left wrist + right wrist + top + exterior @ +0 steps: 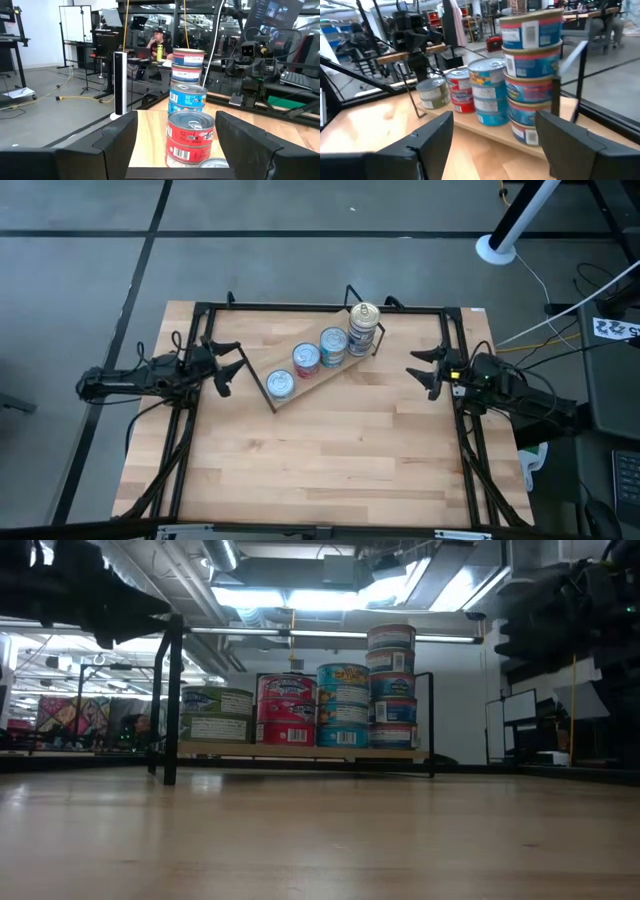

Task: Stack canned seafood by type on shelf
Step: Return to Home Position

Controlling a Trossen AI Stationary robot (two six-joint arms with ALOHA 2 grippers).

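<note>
The shelf [325, 381] carried all the canned seafood [333, 346] in four sorted stacks, tallest at its end nearer my right gripper [420, 372]. No tin lay off it, so I judged stacking finished. That gripper and my left gripper [235, 370] flanked the shelf, well apart from it, both partly open and empty.
</note>
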